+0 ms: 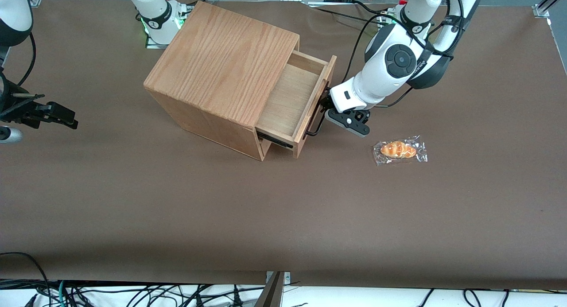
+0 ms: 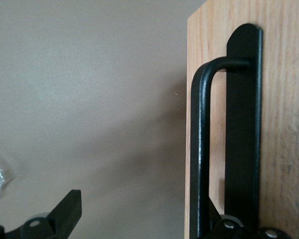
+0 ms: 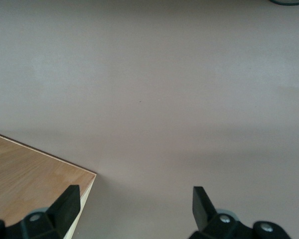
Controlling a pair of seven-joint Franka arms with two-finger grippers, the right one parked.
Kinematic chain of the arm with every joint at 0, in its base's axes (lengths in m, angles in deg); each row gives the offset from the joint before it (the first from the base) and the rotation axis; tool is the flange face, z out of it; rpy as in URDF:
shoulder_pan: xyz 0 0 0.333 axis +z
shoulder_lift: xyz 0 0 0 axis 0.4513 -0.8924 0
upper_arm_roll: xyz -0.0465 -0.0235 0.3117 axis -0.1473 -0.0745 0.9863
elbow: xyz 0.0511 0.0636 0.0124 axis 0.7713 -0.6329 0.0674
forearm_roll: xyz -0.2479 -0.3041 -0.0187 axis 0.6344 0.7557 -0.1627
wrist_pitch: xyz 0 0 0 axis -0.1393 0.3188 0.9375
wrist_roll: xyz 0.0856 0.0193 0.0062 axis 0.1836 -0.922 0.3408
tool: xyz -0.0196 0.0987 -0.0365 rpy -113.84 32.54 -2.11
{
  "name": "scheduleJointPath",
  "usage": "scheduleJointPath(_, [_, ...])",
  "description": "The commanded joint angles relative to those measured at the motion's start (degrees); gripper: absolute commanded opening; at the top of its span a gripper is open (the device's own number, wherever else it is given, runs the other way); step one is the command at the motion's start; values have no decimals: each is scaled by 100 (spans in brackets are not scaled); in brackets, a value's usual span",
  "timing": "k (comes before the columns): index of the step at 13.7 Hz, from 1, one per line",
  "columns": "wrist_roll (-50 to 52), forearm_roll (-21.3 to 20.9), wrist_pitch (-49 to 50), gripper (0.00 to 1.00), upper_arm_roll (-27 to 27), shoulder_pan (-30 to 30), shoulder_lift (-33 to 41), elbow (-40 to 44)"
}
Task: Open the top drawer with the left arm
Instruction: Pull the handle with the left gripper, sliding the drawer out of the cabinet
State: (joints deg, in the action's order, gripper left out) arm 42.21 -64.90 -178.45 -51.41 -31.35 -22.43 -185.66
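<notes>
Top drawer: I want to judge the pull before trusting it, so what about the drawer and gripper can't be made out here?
1. Front view: where the gripper meets the handle is hidden by the left arm.
2. Left wrist view: the handle runs off the edge. One of the fingers shows, the other is mostly hidden by the bar.
3. Front view: the top drawer has its inner end covered by the box.
4. Right wrist view: no drawer.

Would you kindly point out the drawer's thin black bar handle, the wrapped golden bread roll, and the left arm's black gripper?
Thin black bar handle (image 2: pixel 201 149), left wrist view, on the bar.
Wrapped golden bread roll (image 1: pixel 398 149), front view, on the bread.
Left arm's black gripper (image 1: pixel 324 107), front view, at the handle, between fingertips.
</notes>
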Motion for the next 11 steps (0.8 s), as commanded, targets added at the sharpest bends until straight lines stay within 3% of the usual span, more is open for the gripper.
scheduleJointPath(1, [-278,-303,154,100,236,136,186,-132])
scheduleJointPath(11, [-567,-303,531,100,377,276,274,-123])
